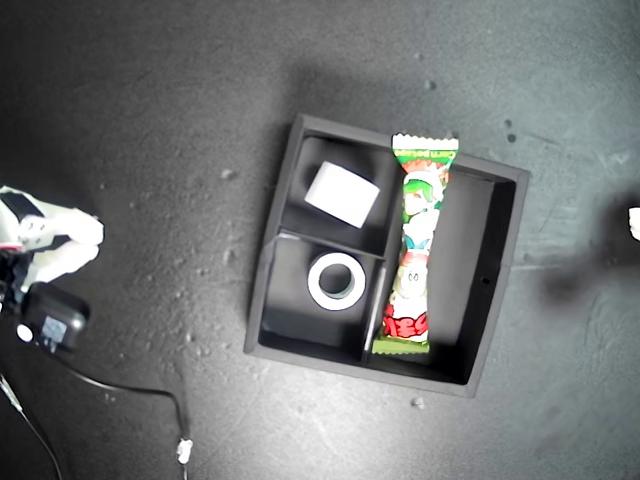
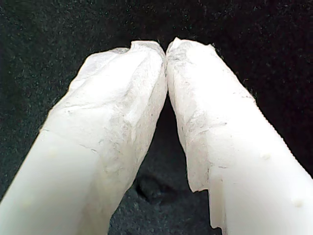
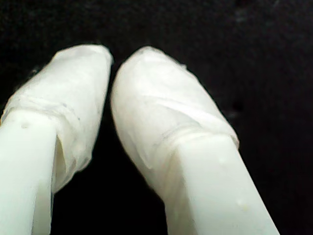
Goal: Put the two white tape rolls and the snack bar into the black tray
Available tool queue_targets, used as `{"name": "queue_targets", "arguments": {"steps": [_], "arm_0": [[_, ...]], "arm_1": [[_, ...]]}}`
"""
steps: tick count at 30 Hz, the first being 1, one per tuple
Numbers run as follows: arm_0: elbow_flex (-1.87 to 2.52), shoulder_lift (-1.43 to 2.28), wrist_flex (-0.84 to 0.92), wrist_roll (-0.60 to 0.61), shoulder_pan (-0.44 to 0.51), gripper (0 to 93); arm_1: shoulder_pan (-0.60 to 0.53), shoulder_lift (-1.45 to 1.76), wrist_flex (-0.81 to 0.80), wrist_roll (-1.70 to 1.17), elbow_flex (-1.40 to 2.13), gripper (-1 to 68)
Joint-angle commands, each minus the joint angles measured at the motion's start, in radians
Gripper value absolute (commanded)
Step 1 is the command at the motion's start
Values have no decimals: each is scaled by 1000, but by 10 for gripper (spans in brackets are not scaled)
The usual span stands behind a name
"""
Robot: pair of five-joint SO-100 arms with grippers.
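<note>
Black tray [image 1: 500, 260]; white tape rolls [image 1: 336, 281]; green, white, red snack bar [image 1: 416, 245].

A dark, speckled matte tabletop [image 1: 150, 120] fills the scene, brighter toward the exterior view's right.

Arms mostly out of frame, wrist views blurred, some tray detail unreadable.

An arm [image 1: 45, 265] at the exterior view's left is cut by the edge, its end effector partly visible; only a white sliver [image 1: 634, 222] shows at that view's right edge, too little to say what it is. Which arm is which cannot be told. My second gripper [image 3: 111, 63] is out of focus. The snack bar [image 1: 417, 245] print is too small to read. The tilted tape roll [image 1: 342, 194] hides its hole.
</note>
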Motion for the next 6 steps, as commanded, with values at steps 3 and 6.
{"name": "queue_targets", "arguments": {"steps": [3,6], "arm_0": [[57,48,38,-15,-6,3],[57,48,38,-15,-6,3]], "arm_1": [[0,-3,17,-9,12,0],[0,-3,17,-9,12,0]]}}
